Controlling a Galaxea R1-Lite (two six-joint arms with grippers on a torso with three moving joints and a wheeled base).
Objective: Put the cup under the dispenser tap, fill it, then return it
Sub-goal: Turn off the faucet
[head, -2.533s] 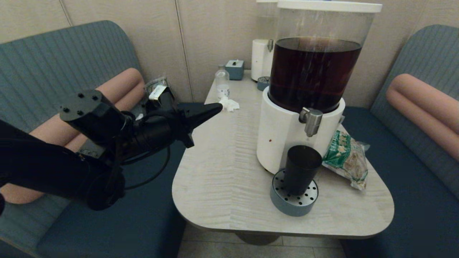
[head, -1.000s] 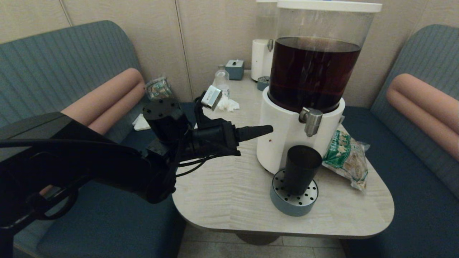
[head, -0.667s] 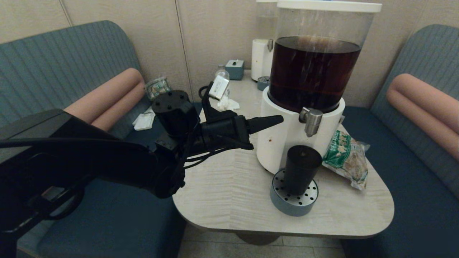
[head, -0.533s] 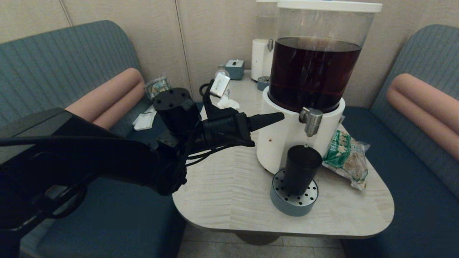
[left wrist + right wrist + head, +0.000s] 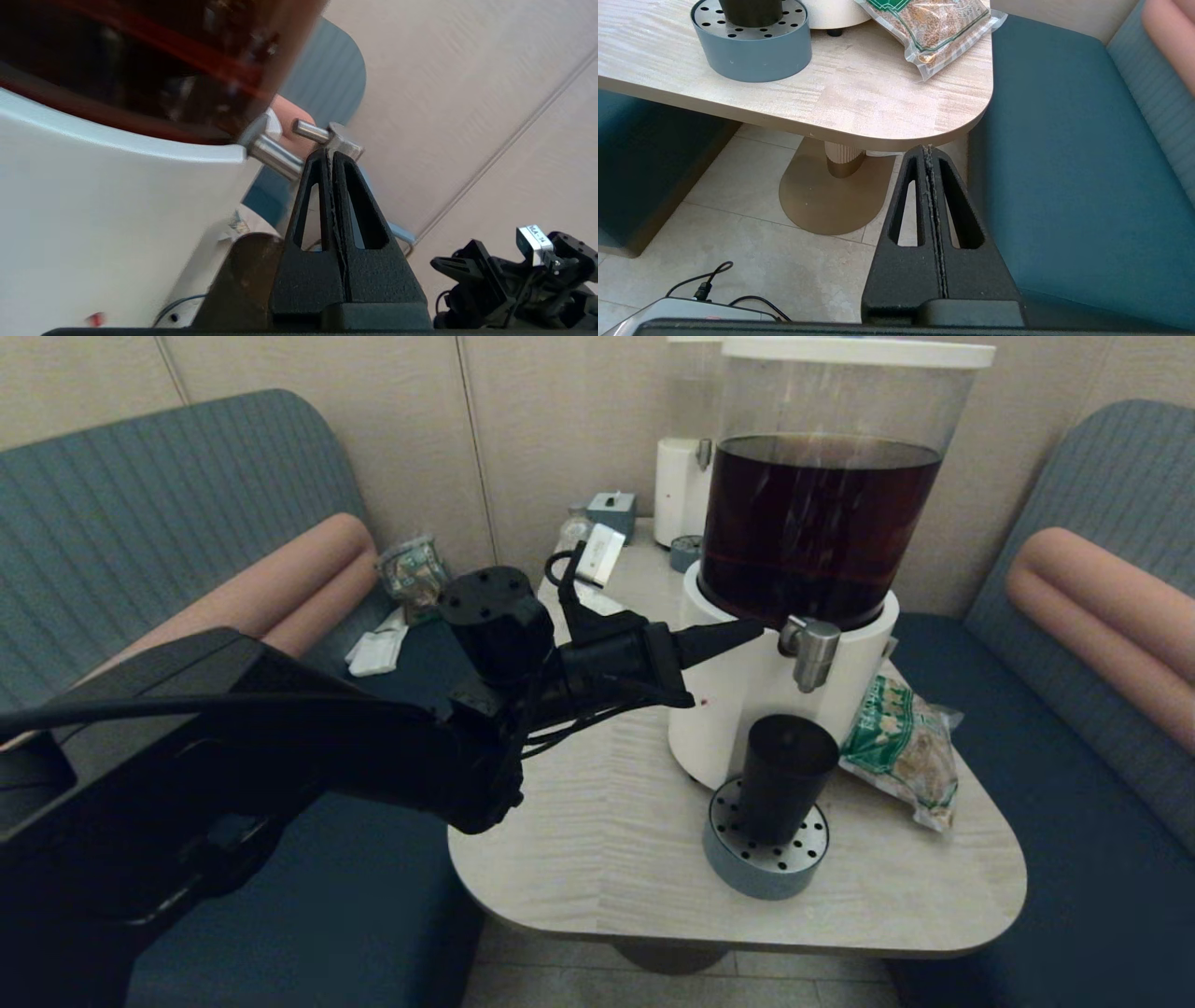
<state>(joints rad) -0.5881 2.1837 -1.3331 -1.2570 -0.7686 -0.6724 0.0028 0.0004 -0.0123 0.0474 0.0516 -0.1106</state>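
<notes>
Change, left arm: 2.5 s ago I had the left gripper (image 5: 752, 631) over the table's left edge, well away from the dispenser; since then I have swung it rightward, and its tip now sits just beside the dispenser tap (image 5: 808, 650), on the tap's left.
Change, cup: the cup (image 5: 782, 775) has not shifted; it is on the drip tray (image 5: 764, 873) as before.
Change, drink: half a second ago a thin trickle showed below the spout; I cannot tell whether it is running now.
Left gripper, jaws: pressed together with nothing between them; in the left wrist view the tip (image 5: 330, 155) lies against the silver tap (image 5: 327, 137), touching or very nearly so.
Right gripper: parked low off the table's near right corner, over the floor beside the bench seat; jaws (image 5: 928, 150) closed on nothing.
Container, big dispenser (image 5: 747, 695): white round base, clear tank holding dark brown drink (image 5: 812, 527) to well over half its height.
Container, cup: black, upright, directly under the tap; I cannot make out its contents.
Container, drip tray: round, blue-grey, perforated top, carrying only the cup.
Container, second dispenser (image 5: 680, 490): slimmer, white, at the table's far end; contents not discernible.
Other item: snack bag (image 5: 901, 742) lying flat on the table (image 5: 579, 821), right of the big dispenser.
</notes>
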